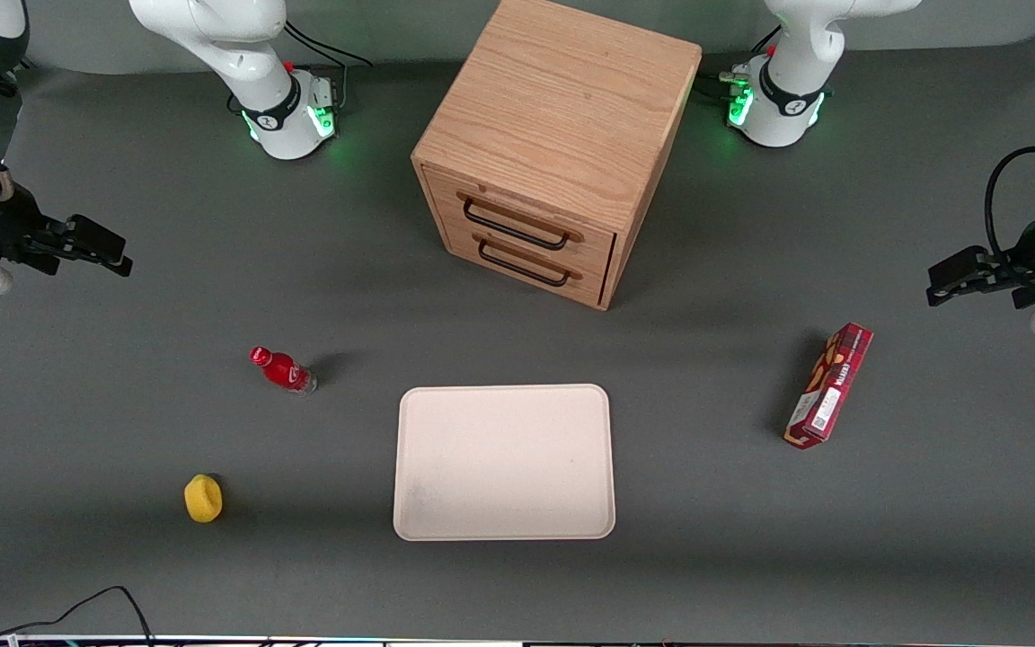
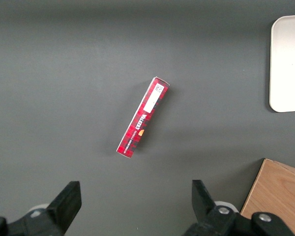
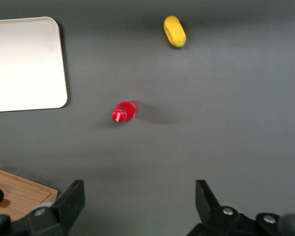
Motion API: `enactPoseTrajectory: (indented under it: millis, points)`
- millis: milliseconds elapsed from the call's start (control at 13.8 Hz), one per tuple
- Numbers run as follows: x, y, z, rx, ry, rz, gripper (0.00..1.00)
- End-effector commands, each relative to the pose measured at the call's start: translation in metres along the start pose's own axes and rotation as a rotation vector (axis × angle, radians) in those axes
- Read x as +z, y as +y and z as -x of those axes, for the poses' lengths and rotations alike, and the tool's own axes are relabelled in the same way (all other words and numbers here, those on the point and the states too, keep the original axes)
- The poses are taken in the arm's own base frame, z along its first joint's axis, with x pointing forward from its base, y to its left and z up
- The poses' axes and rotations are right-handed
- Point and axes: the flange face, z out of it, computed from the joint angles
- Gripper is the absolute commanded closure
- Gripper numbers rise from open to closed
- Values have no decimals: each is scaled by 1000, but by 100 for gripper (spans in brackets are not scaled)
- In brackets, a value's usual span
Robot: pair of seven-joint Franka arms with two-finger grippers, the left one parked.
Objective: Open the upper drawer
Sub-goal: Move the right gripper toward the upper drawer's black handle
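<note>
The claw (image 1: 113, 253) hangs wide open and holds nothing, up over the working arm's end of the table, well apart from the top drawer (image 1: 517, 218), which is shut.

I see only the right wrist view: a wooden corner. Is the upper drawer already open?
Observer: No. The light-oak upper drawer with its black wire handle sits shut in the wooden cube cabinet.
Operator: Where is the end effector?
Observer: The open end effector hovers toward the working arm's end of the table, apart from the cabinet.
Operator: What lies in front of the drawers?
Observer: A cream rectangular tray, nearer the front camera, not touching the cabinet.
</note>
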Motion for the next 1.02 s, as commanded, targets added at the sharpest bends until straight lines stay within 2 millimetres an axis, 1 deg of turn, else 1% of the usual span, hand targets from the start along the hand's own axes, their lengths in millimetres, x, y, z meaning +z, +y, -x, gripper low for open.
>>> enactPoseTrajectory:
  millis: [0, 73, 145, 218, 291, 364, 436, 582, 655, 800, 873, 945]
  points:
    - [6, -41, -9, -115, 21, -2, 0]
    - [7, -48, -14, -206, 22, -13, 0]
    - [15, -60, -22, -344, 14, -20, 0]
    - [18, -76, -28, -500, 18, -44, 0]
    - [21, -87, -31, -588, 17, -86, 0]
    - [28, -110, -27, -644, 7, -144, 0]
    - [39, -129, -26, -660, -13, -218, 0]
    - [65, -177, -20, -713, -63, -348, 0]
    - [80, -204, -15, -755, -96, -366, 0]
    - [107, -263, -5, -926, -131, -412, 0]
    - [114, -281, -5, -976, -136, -428, 0]
    - [116, -297, 2, -1013, -140, -428, 0]
